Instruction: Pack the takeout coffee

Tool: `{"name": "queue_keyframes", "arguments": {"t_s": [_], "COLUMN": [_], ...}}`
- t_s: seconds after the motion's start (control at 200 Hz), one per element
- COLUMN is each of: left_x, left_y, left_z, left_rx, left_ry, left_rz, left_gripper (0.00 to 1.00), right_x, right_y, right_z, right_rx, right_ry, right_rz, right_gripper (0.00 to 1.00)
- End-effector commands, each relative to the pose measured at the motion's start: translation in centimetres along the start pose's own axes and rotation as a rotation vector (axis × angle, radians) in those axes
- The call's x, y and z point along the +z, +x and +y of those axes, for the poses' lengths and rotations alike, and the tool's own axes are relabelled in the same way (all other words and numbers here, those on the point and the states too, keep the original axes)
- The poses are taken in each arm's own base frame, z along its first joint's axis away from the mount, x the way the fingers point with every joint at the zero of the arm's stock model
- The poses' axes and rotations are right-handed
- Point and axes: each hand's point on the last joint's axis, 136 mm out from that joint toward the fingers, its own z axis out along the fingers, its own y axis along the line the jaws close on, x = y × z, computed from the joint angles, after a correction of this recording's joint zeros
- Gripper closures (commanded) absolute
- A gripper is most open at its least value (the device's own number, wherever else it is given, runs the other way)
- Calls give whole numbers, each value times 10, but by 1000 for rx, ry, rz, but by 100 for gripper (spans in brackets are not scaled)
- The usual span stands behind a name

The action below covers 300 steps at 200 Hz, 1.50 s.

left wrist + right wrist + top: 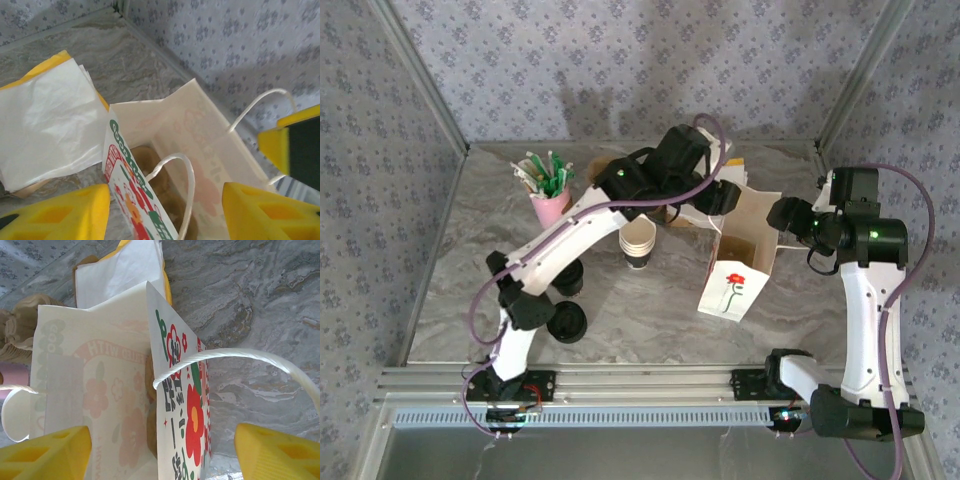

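Left gripper (162, 207) hangs half open and empty over the bag (200, 145); right gripper (162, 450) gapes empty at its rim; coffee cup (567, 322), I reckon, sits at the bag's eight o'clock; I'd grip its body, upright.

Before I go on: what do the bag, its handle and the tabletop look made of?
Bag: paper, it seems; matte white with printed flowers and sharp creased folds.
Handle: smooth round white cord, twisted paper or plastic, too blurred to tell.
Tabletop: grey veined marble look with a faint sheen; real stone or printed laminate is left open.
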Motion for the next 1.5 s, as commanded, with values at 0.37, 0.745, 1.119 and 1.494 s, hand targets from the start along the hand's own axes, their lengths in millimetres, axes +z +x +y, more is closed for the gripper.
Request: {"name": "queue_keyframes", "arguments": {"t_s": [0.37,0.745,1.119,1.494], "left_x": [10,0,-1,16], "left_y": [9,8,29,47], "left_z": [-6,2,39,46], "left_rx": [113,78,-60,-266], "left_ry": [21,8,-24,76], "left_rz": [67,58,27,23], "left_gripper": [71,100,100,100], "right_x": [-9,-6,-4,-2], "right_y": [-7,-6,-2,2], "right_z": [7,7,4,1], "right_rx": [-10,-10,-12,-15], "right_ry": [-29,-29,-23,-13], "right_rz": [-27,-20,-11,-5], "right_gripper": [23,23,23,23]}}
